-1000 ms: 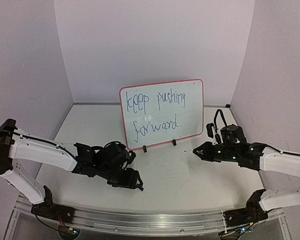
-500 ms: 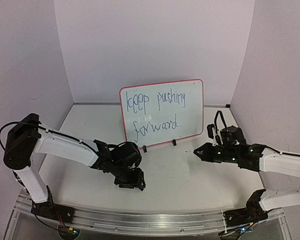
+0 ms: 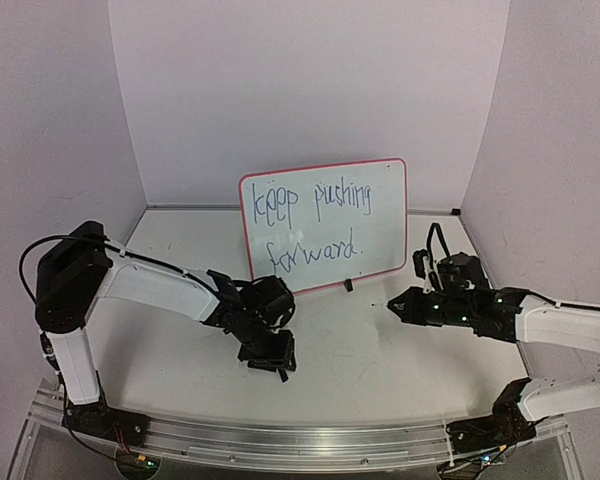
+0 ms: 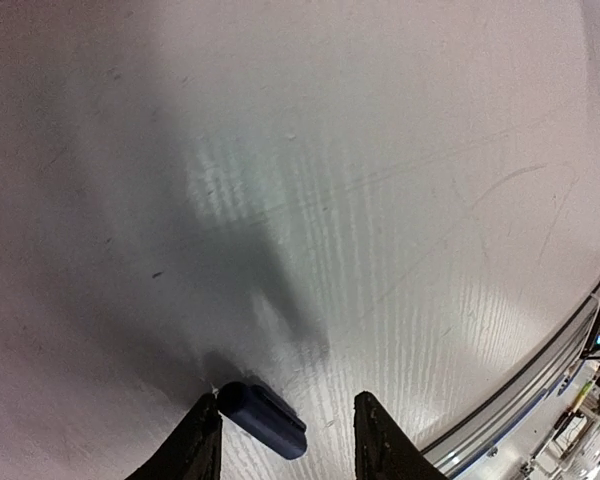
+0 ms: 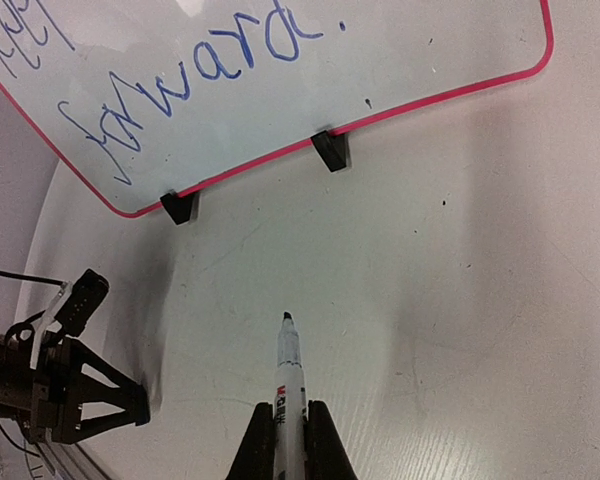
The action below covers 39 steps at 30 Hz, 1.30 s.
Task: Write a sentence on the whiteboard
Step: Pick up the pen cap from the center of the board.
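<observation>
The whiteboard (image 3: 380, 225) stands upright at the back centre on two black clip feet (image 5: 330, 150), its red-pink rim showing. The sentence (image 3: 315, 200) reads "keep pushing forward." in blue, in two lines; the word "forward." (image 5: 220, 60) shows in the right wrist view. My right gripper (image 3: 405, 303) (image 5: 290, 425) is shut on an uncapped white marker (image 5: 289, 370), tip pointing at the board and apart from it. My left gripper (image 3: 268, 362) (image 4: 292, 425) points down at the table, open. A dark blue marker cap (image 4: 263, 418) lies between its fingers, against the left one.
An aluminium rail (image 3: 300, 440) (image 4: 540, 380) runs along the near table edge. Pale walls close in the back and both sides. The left arm (image 3: 160, 290) reaches across the table's left half. A black cable (image 3: 435, 240) loops over the right wrist.
The left arm has swung its gripper rightward toward the table's middle and its shoulder has risen. The right gripper with the marker has barely moved. The board is unchanged.
</observation>
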Each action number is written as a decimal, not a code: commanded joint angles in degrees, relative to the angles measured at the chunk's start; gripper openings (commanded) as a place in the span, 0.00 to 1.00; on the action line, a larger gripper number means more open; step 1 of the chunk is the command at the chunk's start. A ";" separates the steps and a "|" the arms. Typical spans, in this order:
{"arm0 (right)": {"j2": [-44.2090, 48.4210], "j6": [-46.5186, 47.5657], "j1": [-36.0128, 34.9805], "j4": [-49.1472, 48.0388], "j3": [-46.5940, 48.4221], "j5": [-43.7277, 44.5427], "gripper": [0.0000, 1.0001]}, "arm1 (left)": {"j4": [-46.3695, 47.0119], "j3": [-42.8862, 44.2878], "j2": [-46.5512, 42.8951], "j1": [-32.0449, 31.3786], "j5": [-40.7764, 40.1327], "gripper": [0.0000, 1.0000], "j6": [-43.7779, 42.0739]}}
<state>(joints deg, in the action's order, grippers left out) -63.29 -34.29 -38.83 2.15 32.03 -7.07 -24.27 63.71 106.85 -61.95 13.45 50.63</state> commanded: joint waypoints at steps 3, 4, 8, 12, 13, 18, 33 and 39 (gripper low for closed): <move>-1.71 0.83 -0.29 -1.71 2.05 1.12 0.00 | -2.89 9.72 6.87 0.35 1.99 0.42 -9.49; -1.87 0.80 -0.30 -1.71 2.13 1.07 0.00 | -3.58 11.05 7.90 0.35 2.35 0.42 -10.73; -1.92 0.39 -0.32 -1.71 2.02 1.01 0.00 | -5.79 12.83 8.70 0.03 2.70 0.41 -15.44; -1.60 -0.44 -0.28 -1.71 1.49 1.36 0.00 | -12.13 13.07 6.51 -0.37 -2.93 0.43 -20.84; -1.57 -0.60 -0.28 -1.71 1.49 1.46 0.00 | -13.20 12.82 5.87 -0.48 -4.06 0.43 -22.00; -2.06 -0.91 -0.28 -1.69 1.78 1.39 0.00 | -14.56 10.56 4.10 -0.83 -3.79 0.44 -24.94; -2.92 -1.94 -0.28 -1.71 1.98 1.95 0.00 | -15.69 9.33 5.07 -3.38 -3.92 0.28 -26.23; -3.06 -2.10 -0.28 -1.71 1.90 2.18 0.00 | -16.82 9.94 6.30 -4.17 -4.80 0.21 -26.28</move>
<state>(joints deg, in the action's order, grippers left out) -65.91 -36.04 -38.83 2.15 32.14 -6.53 -38.23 74.11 112.90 -65.24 10.25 25.25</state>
